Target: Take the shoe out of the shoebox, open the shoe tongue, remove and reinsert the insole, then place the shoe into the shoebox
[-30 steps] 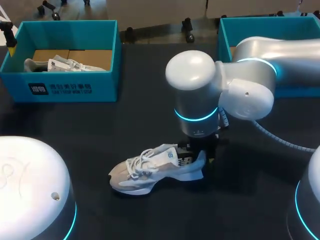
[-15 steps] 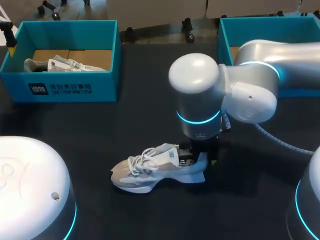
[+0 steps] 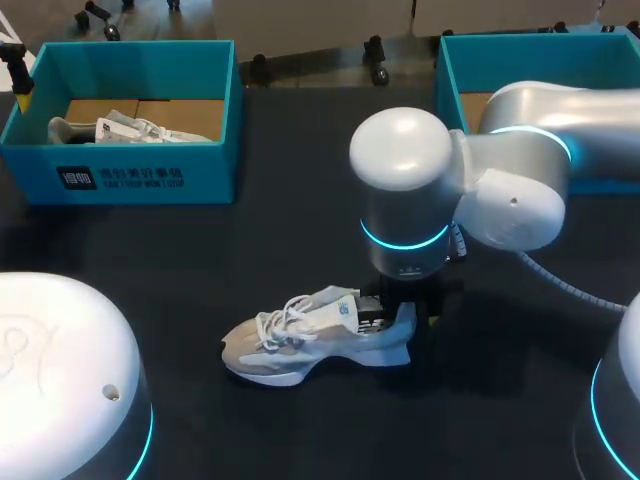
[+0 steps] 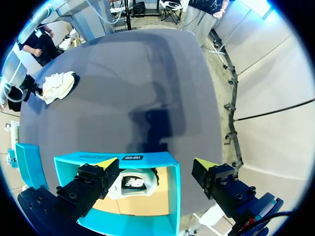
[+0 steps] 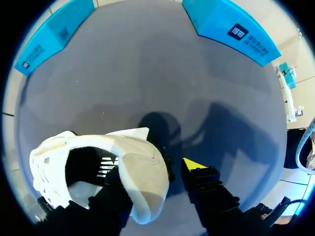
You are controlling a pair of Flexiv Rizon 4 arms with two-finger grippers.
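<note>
shoes 2: table shoe (image 3: 300,345), boxed shoe (image 3: 125,128) | shoeboxes 2: left shoebox (image 3: 130,180), right shoebox (image 3: 452,62)

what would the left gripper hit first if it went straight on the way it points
probably the white shoe in the teal shoebox beneath the left gripper, though depth is unclear

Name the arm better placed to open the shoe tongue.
Right, probably: the right pincer sits at the sneaker's heel; the left pincer hangs open over the far shoebox.
</note>
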